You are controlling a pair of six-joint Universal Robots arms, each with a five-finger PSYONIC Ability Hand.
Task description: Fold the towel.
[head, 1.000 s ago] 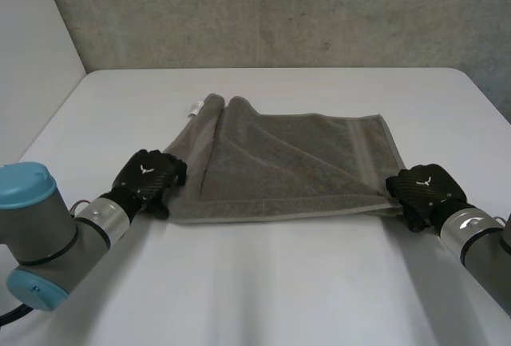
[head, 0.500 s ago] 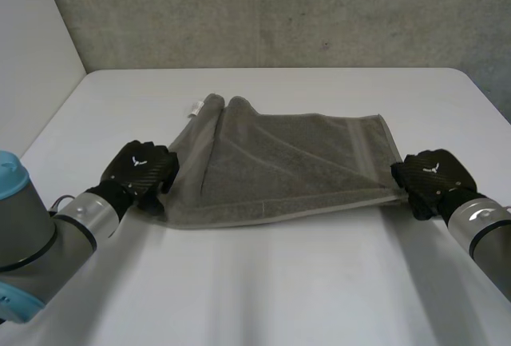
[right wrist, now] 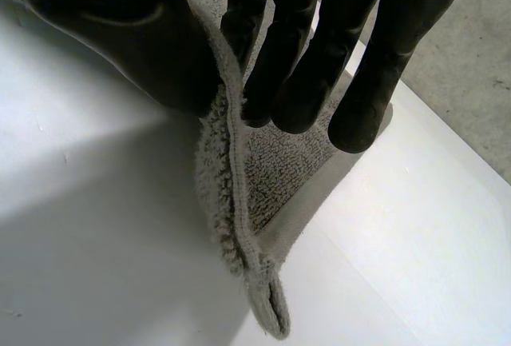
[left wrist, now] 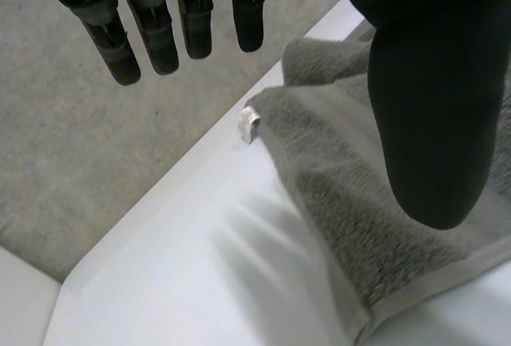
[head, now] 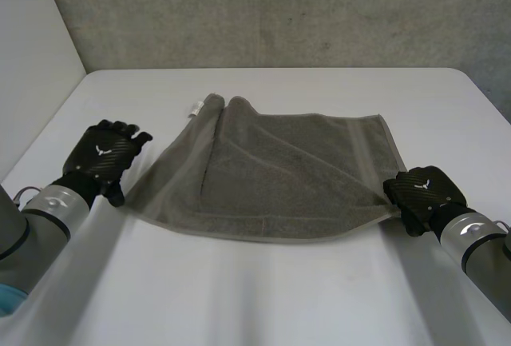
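Note:
A grey towel (head: 279, 170) lies partly folded on the white table (head: 263, 298), with a small white label (head: 195, 107) at its far left corner. My left hand (head: 104, 154) is open above the table left of the towel's left edge and holds nothing. In the left wrist view its thumb (left wrist: 431, 106) hangs over the towel (left wrist: 359, 226), and the straight fingers (left wrist: 152, 34) point past the label (left wrist: 250, 122). My right hand (head: 419, 188) is at the towel's near right corner. There the thumb (right wrist: 120, 26) and fingers (right wrist: 295, 66) pinch the towel's hem (right wrist: 235, 194).
A rough concrete wall (head: 279, 10) runs behind the table and a white wall (head: 32, 58) stands at the left. The table's left edge passes close to my left arm (head: 40, 210). Bare table lies in front of the towel.
My left hand has let go of the towel's near left corner, opened, and moved left away from it. The released corner now lies spread on the table. The right hand keeps its grip.

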